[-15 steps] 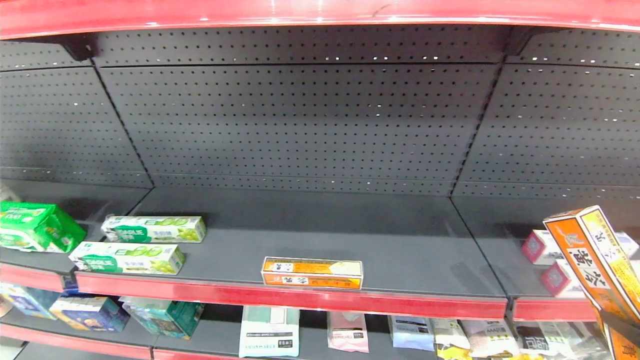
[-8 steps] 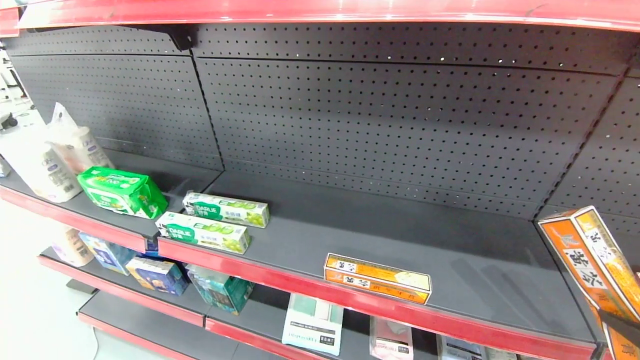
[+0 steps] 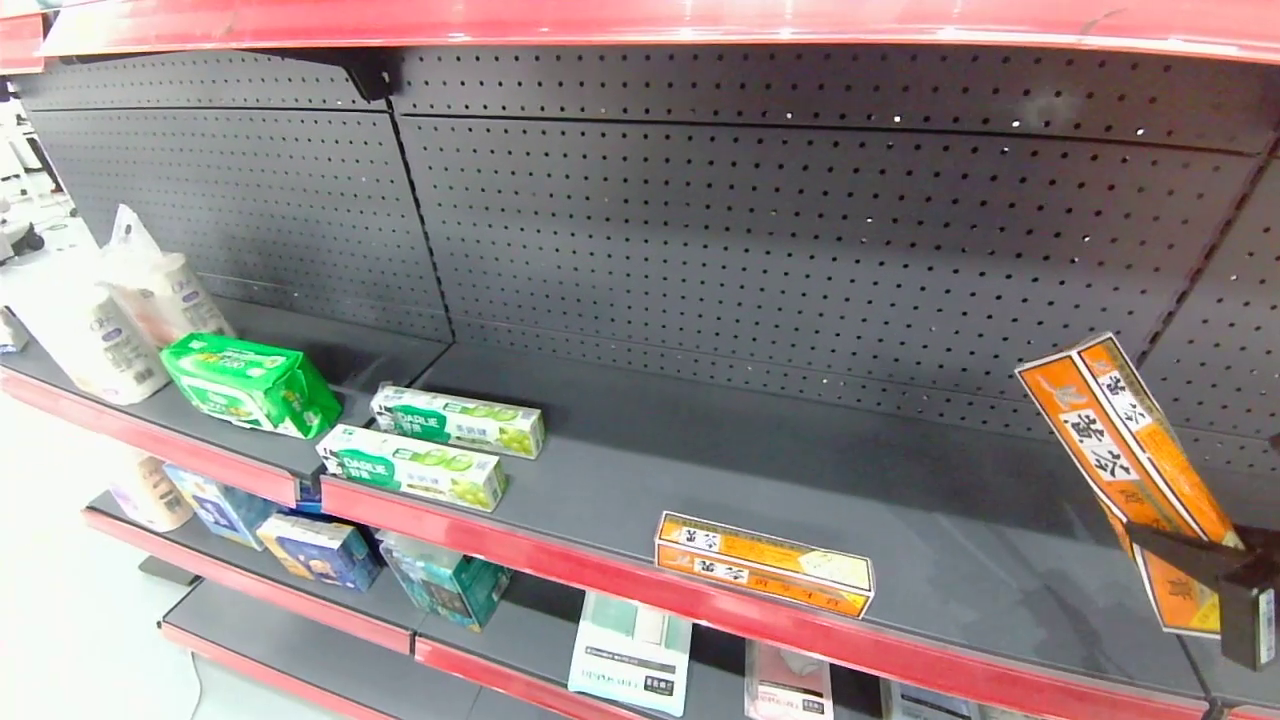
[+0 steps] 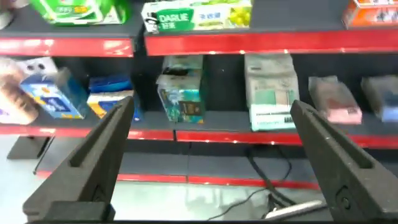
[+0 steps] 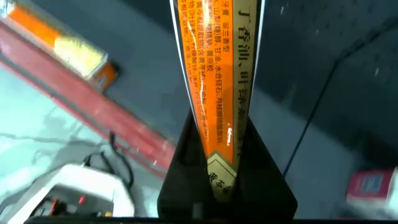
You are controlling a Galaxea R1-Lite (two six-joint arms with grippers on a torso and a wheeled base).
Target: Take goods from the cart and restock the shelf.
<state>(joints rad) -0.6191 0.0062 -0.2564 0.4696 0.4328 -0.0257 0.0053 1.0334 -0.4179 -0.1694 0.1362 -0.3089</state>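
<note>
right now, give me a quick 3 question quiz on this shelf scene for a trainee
1. True or false: the right pincer is shut on a tilted orange box.
2. How does the second orange box lie? A. flat, at the front edge of the shelf; B. upright, at the very back of it; C. hanging halfway off its end.
3. Fill in: the left pincer has its fingers ____ (open or shut).
Key: 1 true; 2 A; 3 open.
</note>
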